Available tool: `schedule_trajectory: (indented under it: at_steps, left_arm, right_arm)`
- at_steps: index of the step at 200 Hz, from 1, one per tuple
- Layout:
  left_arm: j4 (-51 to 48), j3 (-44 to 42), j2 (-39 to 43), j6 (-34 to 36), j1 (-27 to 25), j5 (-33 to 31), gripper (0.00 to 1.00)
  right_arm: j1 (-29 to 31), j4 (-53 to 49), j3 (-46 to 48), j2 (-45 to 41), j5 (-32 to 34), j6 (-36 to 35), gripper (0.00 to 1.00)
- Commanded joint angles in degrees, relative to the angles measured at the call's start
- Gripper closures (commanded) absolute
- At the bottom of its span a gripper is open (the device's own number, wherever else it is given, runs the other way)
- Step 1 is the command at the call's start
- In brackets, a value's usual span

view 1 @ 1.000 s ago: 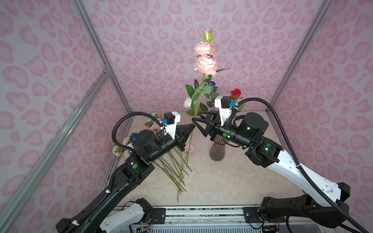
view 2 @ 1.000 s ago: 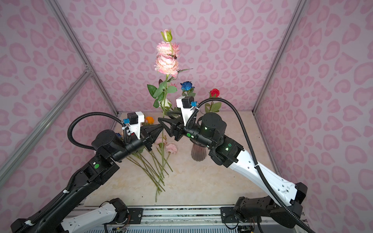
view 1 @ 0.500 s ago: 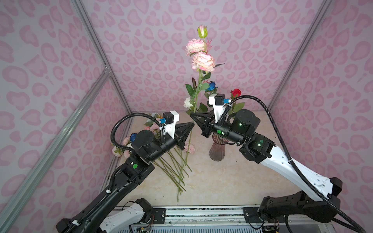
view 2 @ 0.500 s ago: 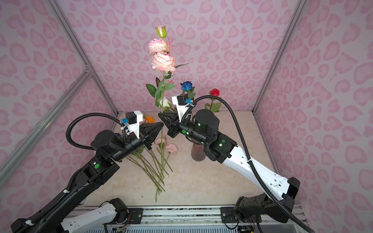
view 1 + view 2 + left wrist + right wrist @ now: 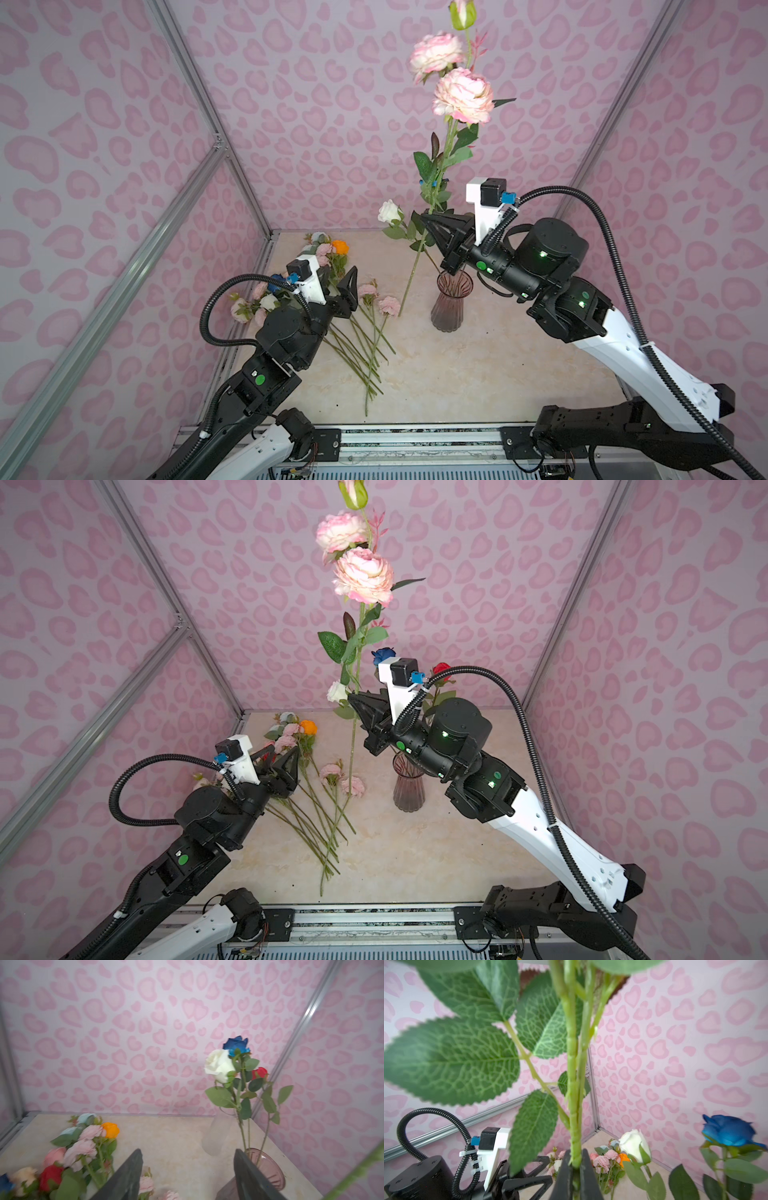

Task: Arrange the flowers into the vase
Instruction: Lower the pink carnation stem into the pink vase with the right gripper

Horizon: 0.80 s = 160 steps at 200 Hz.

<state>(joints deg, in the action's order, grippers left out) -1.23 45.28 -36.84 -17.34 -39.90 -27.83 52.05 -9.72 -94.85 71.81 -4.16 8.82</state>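
The right pincer is pressed tight on the green stem of a tall pink peony spray. It holds the spray upright just left of the vase, with the lower end outside the rim. The vase holds 3 flowers: a white rose, a blue rose and a red rose. The left pincer is spread, gripping nothing, above the loose flowers lying on the table at left.

Pink heart-patterned walls framed by silver rails enclose a beige marbled tabletop.
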Motion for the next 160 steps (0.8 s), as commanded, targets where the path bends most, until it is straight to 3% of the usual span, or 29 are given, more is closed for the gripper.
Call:
schedule_trajectory:
  at_steps: [1,41,76,122,160]
  left_arm:
    - [-2.38,-3.86,2.68,-7.19,0.13,-16.62,0.26]
    - [-8.9,-5.4,3.08,-16.21,1.58,-23.78,0.19]
    - [-9.8,-3.74,-1.66,-18.07,4.14,-18.09,0.18]
    - [-11.88,-1.28,-7.77,-20.33,4.92,-9.76,0.18]
    - [-12.93,-2.67,-8.12,-22.55,5.05,-8.05,0.18]
  right_arm:
    - [-1.37,-4.85,-0.43,-1.92,6.37,-4.73,1.0]
    - [-7.34,-8.87,-0.52,-4.75,6.98,-1.8,1.0]
    - [-10.1,-7.44,0.9,-6.36,11.04,-3.71,1.0]
    - [-14.73,-5.13,-0.09,-3.09,9.98,-2.67,1.0]
    - [-17.78,-1.19,3.16,-1.15,9.43,-2.66,1.0]
